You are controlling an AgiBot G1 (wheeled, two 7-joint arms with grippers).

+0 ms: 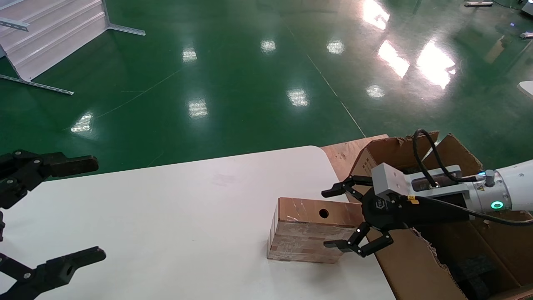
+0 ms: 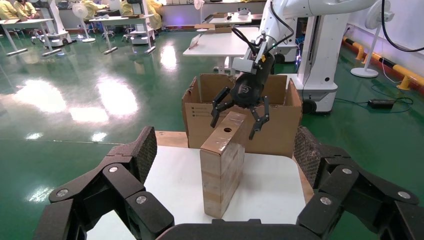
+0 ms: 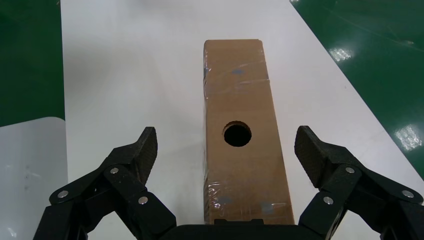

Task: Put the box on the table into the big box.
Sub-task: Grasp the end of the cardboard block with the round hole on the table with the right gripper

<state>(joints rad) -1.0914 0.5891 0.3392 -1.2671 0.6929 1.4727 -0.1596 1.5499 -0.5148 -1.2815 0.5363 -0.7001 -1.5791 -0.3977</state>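
Note:
The small brown box [image 1: 310, 233] stands on its long edge near the right end of the white table [image 1: 166, 216], its round black hole on the narrow top face. My right gripper [image 1: 338, 220] is open at the box's right end, one finger beyond each broad side, not touching. The right wrist view shows the box [image 3: 242, 145] running away between the fingers [image 3: 132, 155]. The big box [image 1: 458, 250] stands open just right of the table, under my right arm. My left gripper [image 1: 62, 212] is open over the table's left end; its wrist view shows the box [image 2: 222, 165] and big box [image 2: 285, 122].
The green floor [image 1: 233, 75] lies beyond the table's far edge. A brown board [image 1: 345, 152] lies between the table's rounded corner and the carton. Black foam [image 1: 479, 266] lies inside the carton. A white metal frame [image 1: 54, 37] stands far left.

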